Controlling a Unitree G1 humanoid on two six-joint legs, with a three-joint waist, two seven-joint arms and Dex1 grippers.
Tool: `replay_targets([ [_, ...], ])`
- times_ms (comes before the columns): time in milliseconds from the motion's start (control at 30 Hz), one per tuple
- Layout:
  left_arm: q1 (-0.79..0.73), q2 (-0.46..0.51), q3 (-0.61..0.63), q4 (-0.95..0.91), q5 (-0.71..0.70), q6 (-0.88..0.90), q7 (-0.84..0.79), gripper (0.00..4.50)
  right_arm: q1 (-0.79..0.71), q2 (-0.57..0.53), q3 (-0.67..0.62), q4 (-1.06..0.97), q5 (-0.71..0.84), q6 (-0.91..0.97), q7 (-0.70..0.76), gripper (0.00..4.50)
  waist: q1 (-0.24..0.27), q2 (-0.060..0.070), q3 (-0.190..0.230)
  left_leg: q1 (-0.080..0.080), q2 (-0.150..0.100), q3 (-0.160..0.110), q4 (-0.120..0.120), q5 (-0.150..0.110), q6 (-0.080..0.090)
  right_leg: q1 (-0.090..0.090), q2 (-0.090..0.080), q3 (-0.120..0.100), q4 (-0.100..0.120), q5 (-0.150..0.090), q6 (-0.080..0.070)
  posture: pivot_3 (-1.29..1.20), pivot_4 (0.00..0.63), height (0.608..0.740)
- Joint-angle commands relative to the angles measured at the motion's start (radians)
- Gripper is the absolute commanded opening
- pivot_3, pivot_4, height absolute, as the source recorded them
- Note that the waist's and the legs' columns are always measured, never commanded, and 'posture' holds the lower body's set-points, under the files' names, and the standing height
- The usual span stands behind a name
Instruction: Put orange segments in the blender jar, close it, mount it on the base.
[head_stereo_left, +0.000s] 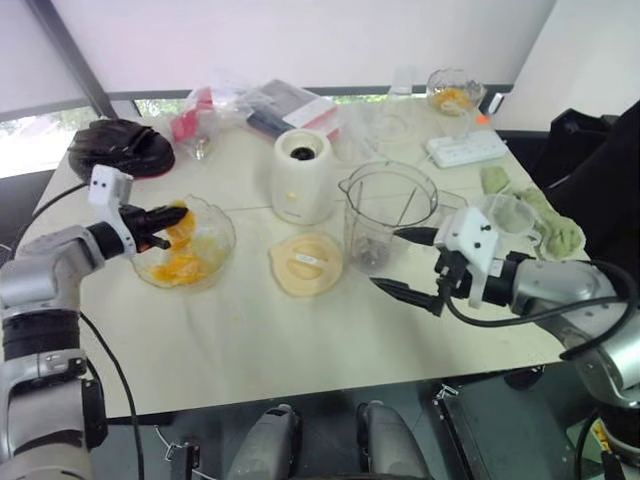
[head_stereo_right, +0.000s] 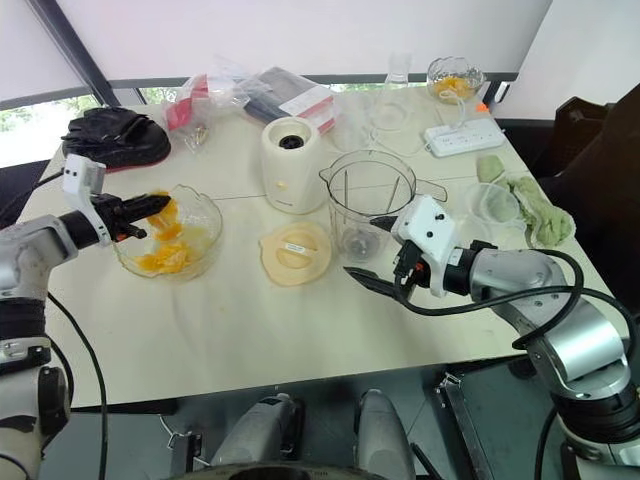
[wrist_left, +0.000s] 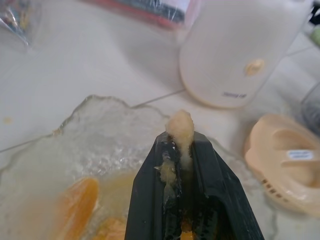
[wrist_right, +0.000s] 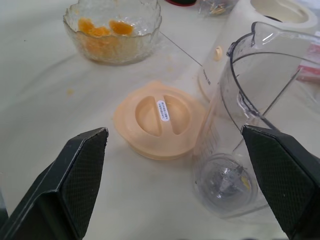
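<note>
A glass bowl (head_stereo_left: 212, 255) of orange segments (head_stereo_left: 176, 268) sits at the table's left. Just above it, my left gripper (head_stereo_left: 172, 220) is shut on an orange segment (wrist_left: 180, 125), whose pale pulp sticks out past the fingertips. The clear blender jar (head_stereo_left: 385, 215) stands upright and uncovered in the middle, with its blades (wrist_right: 226, 181) visible at the bottom. Its peach lid (head_stereo_left: 306, 263) lies flat on the table to the jar's left. The white base (head_stereo_left: 303, 175) stands behind the lid. My right gripper (head_stereo_left: 395, 262) is open at the jar's near right side, holding nothing.
A white power strip (head_stereo_left: 467, 149) and a second glass bowl (head_stereo_left: 453, 95) with orange lie at the back right. Green cloth (head_stereo_left: 550, 225) and a clear cup (head_stereo_left: 510, 212) sit behind my right arm. Plastic packets (head_stereo_left: 250, 105) and a black bundle (head_stereo_left: 120, 145) line the back left.
</note>
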Motion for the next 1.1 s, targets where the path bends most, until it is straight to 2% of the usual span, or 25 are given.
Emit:
replay_targets([
  [33,-0.026,0.021,0.036,-0.112,-0.066,0.035,0.017,0.16,0.007,0.001,-0.01,-0.023,0.009,-0.007,0.0,4.5,0.001,0.0,0.0,0.0,0.0,0.0,0.0,0.0,0.0,0.0,0.0,0.0,0.0,0.0,0.0,0.0,0.15,0.74],
  [200,-0.135,-0.002,-0.011,-0.176,-0.111,0.062,0.034,0.16,0.01,0.011,-0.006,-0.029,0.011,0.001,-0.013,4.5,0.0,-0.001,0.0,0.0,0.0,0.0,0.0,0.0,-0.001,0.0,0.0,0.0,0.0,0.0,0.0,0.0,0.15,0.74],
  [333,-0.341,-0.065,-0.123,-0.135,-0.111,0.043,-0.012,0.16,0.036,0.03,-0.012,-0.056,0.026,0.019,-0.042,4.5,0.005,-0.001,0.0,0.0,0.0,-0.001,0.001,0.0,-0.001,0.001,0.0,-0.001,0.0,0.0,0.0,0.0,0.15,0.74],
  [433,-0.474,-0.116,-0.203,-0.037,-0.069,-0.02,-0.063,0.16,0.055,0.047,-0.002,-0.072,0.025,0.027,-0.064,4.5,0.001,-0.001,0.0,0.0,-0.001,-0.002,0.005,0.0,0.0,0.003,0.0,-0.001,0.0,0.0,0.0,0.0,0.15,0.74],
  [567,-0.686,-0.255,-0.324,0.167,-0.017,-0.154,-0.186,0.16,0.118,0.068,-0.006,-0.131,0.037,0.045,-0.106,4.5,0.0,-0.001,0.0,-0.001,-0.001,0.0,0.007,-0.001,0.001,0.004,0.0,-0.001,0.0,0.0,0.0,0.0,0.15,0.74],
  [667,-0.779,-0.343,-0.384,0.314,0.031,-0.267,-0.275,0.16,0.166,0.087,-0.017,-0.178,0.04,0.057,-0.147,4.5,0.0,-0.001,0.0,-0.001,-0.002,0.0,0.008,-0.001,0.001,0.004,0.0,-0.001,0.0,0.0,0.0,0.0,0.15,0.74],
  [867,-0.852,-0.488,-0.434,0.605,0.121,-0.478,-0.378,0.16,0.22,0.121,-0.03,-0.25,0.048,0.085,-0.23,4.5,-0.003,-0.001,0.0,-0.001,-0.001,0.001,0.009,-0.001,0.002,0.004,0.001,-0.001,0.0,0.0,0.0,0.0,0.15,0.74],
  [1100,-0.864,-0.633,-0.447,0.865,0.254,-0.73,-0.276,0.16,0.27,0.116,-0.057,-0.3,0.064,0.11,-0.269,4.5,0.002,-0.002,0.001,-0.001,-0.002,0.001,0.012,-0.002,0.004,0.006,0.001,-0.001,-0.001,0.001,0.003,0.0,0.15,0.74],
])
